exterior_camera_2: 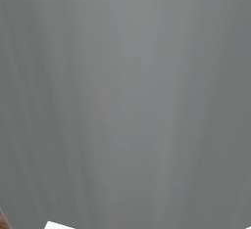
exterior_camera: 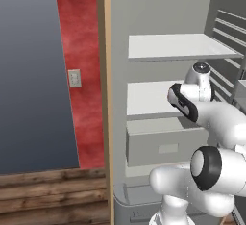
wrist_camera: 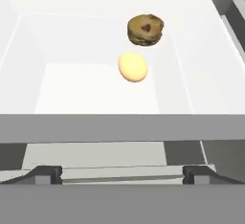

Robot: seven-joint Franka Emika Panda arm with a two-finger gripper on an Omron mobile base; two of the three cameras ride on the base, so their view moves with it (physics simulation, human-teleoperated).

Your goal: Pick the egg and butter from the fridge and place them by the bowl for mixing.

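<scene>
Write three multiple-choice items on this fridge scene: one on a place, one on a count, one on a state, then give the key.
1. Where does the small rounded pale yellow-tan egg lie?
A. on a white fridge shelf, just in front of the round brown cookie-like food
B. inside the grey box drawer
C. on a door rack

2. How many food items lie on that shelf in the hand view?
A. one
B. two
C. four

3. How stands the claw?
A. shut on the egg
B. shut and empty
C. open, short of the egg

Key: 1 A, the egg rests on the white shelf floor nearer the camera than the brown food. 2 B, just the egg and the brown food lie there. 3 C, the two dark tips stand far apart at the bottom of the hand view, with nothing between them.
</scene>
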